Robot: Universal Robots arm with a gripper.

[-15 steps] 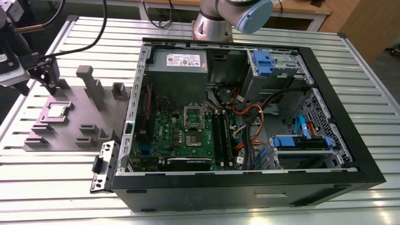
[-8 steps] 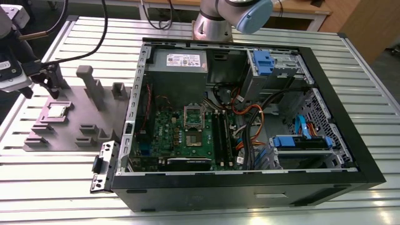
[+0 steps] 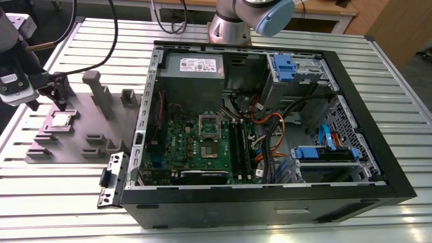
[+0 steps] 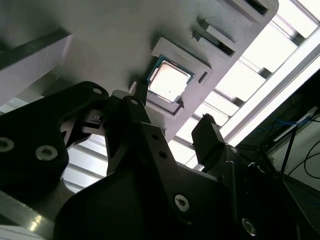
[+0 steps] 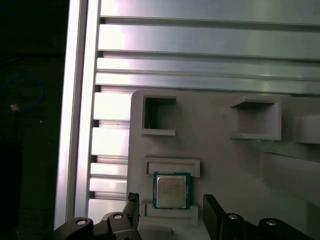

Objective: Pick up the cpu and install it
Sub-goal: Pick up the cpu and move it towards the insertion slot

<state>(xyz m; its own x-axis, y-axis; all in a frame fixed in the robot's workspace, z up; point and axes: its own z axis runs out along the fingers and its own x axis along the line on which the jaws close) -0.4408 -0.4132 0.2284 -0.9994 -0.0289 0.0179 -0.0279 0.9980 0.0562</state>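
Observation:
The cpu [image 3: 61, 120] is a small silver-topped square lying flat in a raised pocket of the grey fixture plate [image 3: 74, 157], at the exterior view's left. It also appears in both wrist views, cpu [image 4: 170, 82] and cpu [image 5: 171, 190]. My gripper [image 3: 46, 104] hovers just above and beside it, open. In the wrist views the gripper [image 4: 172, 122] has one black finger [image 4: 134, 107] on one side of the chip and the other finger [image 4: 207, 134] on the opposite side, with nothing held. The gripper [image 5: 172, 212] sits at the pocket's edge.
An open computer case [image 3: 378, 152] fills the middle of the slatted metal table [image 3: 60, 202]. Its green motherboard carries the silver socket frame [image 3: 209, 126] and black memory sticks [image 3: 240, 144]. Upright pegs [image 3: 99, 96] and empty pockets stand on the fixture plate. The arm's base [image 3: 229, 25] rises behind the case.

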